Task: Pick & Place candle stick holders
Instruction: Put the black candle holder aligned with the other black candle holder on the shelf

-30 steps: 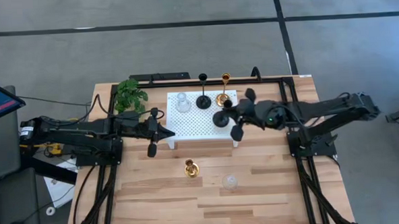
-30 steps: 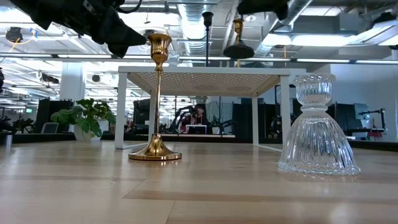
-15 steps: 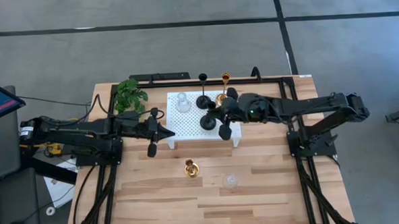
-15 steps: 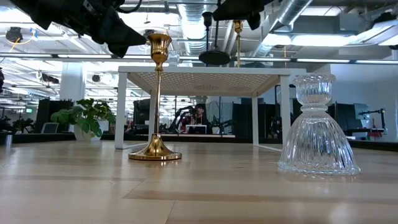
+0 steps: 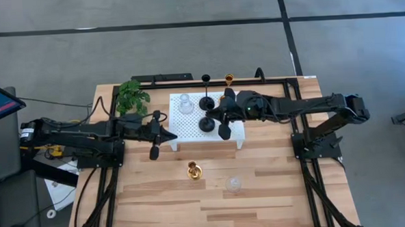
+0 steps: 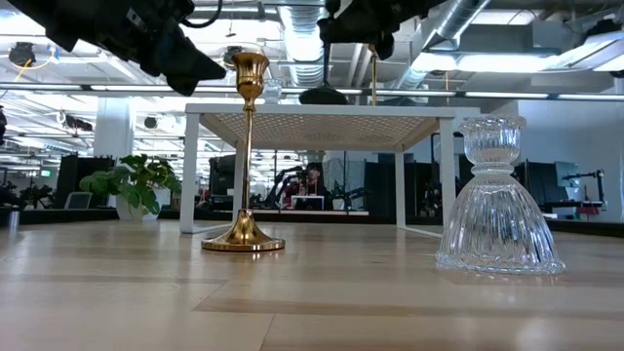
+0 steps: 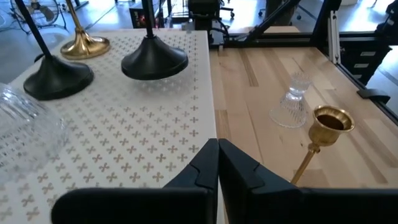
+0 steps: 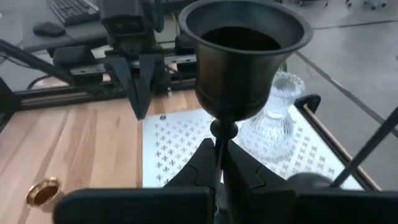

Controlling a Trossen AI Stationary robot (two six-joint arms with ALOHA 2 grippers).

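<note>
Right end effector (image 8: 219,163) carried matte black holder (image 8: 244,56) leftward, seemingly above perforated platform (image 5: 189,124).

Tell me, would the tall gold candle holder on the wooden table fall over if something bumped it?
Probably yes. The shiny gold candlestick holder has a long thin stem on a small round base, with its cup up high, so a nudge near the top would likely tip it. It looks like smooth polished metal, so it might feel slippery, and roll once down.

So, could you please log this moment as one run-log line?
right gripper: shut on black candle holder, over white platform | left gripper: shut, empty, beside platform
</note>
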